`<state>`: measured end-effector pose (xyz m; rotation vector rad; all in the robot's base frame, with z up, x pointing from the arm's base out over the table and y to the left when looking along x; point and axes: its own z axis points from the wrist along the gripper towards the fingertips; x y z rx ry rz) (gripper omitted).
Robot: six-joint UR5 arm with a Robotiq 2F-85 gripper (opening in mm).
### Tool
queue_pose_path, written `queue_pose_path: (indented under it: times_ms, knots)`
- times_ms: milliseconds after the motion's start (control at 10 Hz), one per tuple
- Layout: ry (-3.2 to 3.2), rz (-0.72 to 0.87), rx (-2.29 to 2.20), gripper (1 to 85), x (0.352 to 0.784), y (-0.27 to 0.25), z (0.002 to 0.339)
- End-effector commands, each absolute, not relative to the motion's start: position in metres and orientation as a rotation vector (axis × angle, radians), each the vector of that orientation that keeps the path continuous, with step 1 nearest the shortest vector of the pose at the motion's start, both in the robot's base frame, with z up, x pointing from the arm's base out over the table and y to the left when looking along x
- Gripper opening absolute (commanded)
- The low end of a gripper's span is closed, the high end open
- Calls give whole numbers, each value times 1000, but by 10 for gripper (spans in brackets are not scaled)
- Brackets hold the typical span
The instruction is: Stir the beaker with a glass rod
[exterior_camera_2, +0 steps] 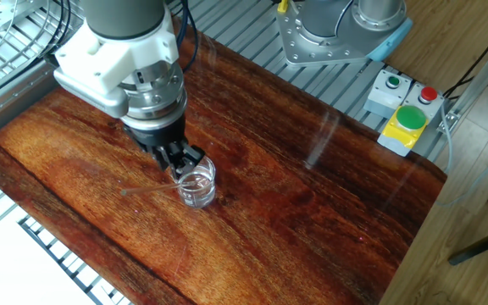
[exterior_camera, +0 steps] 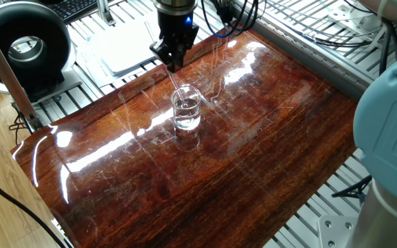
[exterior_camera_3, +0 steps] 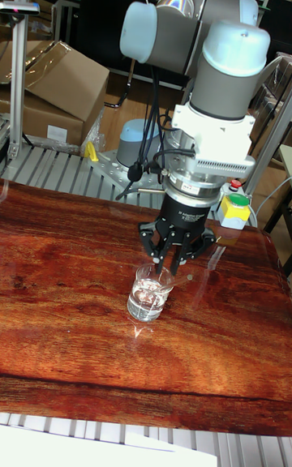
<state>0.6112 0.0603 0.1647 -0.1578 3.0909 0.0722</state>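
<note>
step: reaching for glass rod | gripper partly open and empty, glass rod's tip apparently inside beaker | beaker mid wooden board | next: move to glass rod and grasp it

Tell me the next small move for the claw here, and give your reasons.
Probably move the open claw over to the glass rod. It looks partly open, not yet holding the glass rod, whose lower end slants down into the beaker's clear liquid, so the rod seems placed for stirring. Keep the move small so the claw doesn't push the rim.
</note>
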Motion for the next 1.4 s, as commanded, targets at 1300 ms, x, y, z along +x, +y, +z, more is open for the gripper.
queue_pose_path:
  times_ms: [1300]
  knots:
    - [2982,106,-184,297,645,65,166]
